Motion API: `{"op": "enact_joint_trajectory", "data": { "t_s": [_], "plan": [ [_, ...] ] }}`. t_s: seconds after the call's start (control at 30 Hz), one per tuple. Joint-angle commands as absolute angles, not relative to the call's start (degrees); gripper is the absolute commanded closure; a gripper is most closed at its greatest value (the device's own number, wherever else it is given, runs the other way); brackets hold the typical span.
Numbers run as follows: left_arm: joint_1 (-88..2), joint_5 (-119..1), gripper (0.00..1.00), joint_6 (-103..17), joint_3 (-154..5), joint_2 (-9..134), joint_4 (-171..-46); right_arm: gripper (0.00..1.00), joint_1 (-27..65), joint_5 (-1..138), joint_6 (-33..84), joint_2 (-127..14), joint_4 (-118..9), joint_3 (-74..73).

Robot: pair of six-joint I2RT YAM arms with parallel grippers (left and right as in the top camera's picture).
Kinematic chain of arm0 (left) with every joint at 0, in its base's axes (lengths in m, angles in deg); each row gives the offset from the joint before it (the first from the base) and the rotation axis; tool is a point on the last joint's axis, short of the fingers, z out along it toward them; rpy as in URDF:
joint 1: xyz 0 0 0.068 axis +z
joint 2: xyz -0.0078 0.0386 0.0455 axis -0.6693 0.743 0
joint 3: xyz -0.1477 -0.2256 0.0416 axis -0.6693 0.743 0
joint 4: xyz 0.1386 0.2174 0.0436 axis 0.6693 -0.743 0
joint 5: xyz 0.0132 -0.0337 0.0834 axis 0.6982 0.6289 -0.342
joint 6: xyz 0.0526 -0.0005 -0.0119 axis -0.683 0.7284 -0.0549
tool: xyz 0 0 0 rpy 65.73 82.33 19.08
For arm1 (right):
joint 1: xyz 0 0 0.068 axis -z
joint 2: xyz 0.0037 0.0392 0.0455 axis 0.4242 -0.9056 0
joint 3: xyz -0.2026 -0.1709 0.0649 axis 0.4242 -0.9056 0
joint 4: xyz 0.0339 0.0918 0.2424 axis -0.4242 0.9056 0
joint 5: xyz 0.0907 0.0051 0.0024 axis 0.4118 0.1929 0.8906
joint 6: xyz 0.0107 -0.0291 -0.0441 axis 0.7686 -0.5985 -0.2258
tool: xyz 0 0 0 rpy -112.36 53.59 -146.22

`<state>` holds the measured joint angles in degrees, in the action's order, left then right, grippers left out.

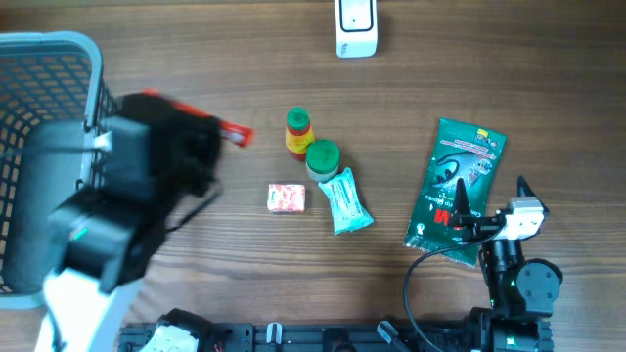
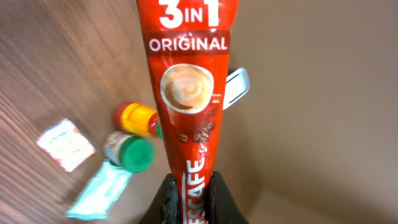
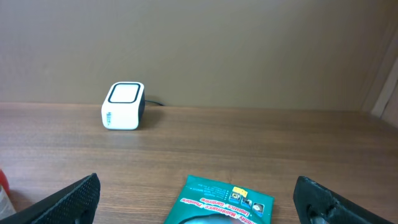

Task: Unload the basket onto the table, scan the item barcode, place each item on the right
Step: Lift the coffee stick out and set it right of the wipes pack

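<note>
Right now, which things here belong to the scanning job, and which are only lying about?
Job: red coffee sachet, left gripper, white scanner.
Lying about: yellow-labelled bottle, green-capped jar, pink packet, teal sachet, green packet, basket.

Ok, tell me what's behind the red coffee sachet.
An edge of the white scanner peeks out right; the rest is covered, as is part of the yellow-labelled bottle.
</note>
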<state>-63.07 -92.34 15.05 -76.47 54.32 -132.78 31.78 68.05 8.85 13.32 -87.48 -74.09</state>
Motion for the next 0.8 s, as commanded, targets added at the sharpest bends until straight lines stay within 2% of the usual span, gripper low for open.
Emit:
{"op": "enact_joint_trajectory", "data": {
  "t_s": [0.0,0.07,0.3,0.5,0.77],
  "plan": [
    [-75.01,-104.85,0.96,12.43,-76.51,61.16,-132.58,0.0,31.58,67.5,9.29,13.43,-87.67,-74.15],
    [-81.02,-109.13,0.96,12.43,-76.51,65.9,-131.94,0.0,31.58,67.5,9.27,13.43,-87.69,-74.15],
    [-93.06,-115.69,0.96,11.18,-76.51,80.53,-128.16,0.01,31.58,67.5,9.27,13.43,-87.69,-74.15],
    [-97.34,-117.81,0.96,1.98,-76.51,91.8,-120.6,0.0,31.58,67.5,9.27,13.43,-87.67,-74.15],
    [-98.52,-114.14,0.96,-0.86,-76.51,100.48,-116.05,0.01,31.58,67.5,9.29,13.43,-87.67,-74.15]
  ]
}}
